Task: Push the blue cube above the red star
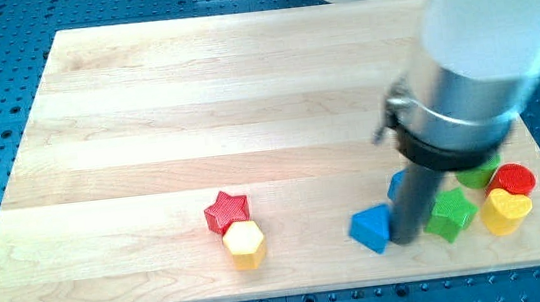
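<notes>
The red star [226, 210] lies on the wooden board [195, 109] at lower centre, touching a yellow hexagon [245, 244] just below and to its right. The blue cube [396, 185] is mostly hidden behind my rod, only a blue edge showing at the rod's left side. My tip [406, 240] rests on the board just right of a blue triangle [370, 229] and left of a green star [451, 214]. The tip sits below the blue cube, well to the right of the red star.
To the right of the rod lie a green block [479, 175] partly hidden by the arm, a red cylinder [512, 181] and a yellow heart [507, 211]. The arm's large white and grey body covers the upper right of the board.
</notes>
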Motion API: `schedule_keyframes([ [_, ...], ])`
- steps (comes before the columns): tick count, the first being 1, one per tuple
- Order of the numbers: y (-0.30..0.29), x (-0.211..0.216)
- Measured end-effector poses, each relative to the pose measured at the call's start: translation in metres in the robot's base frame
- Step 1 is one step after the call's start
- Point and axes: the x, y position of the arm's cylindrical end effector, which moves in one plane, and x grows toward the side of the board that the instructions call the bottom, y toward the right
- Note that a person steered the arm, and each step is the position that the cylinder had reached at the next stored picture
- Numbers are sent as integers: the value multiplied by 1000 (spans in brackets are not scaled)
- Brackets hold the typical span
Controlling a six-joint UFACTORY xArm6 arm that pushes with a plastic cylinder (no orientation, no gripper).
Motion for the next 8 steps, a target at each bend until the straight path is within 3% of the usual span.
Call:
schedule_keyframes([
  [1,-4,-26],
  [2,39,1],
  [4,-4,48],
  [5,31,48],
  [6,112,48],
  [8,140,48],
])
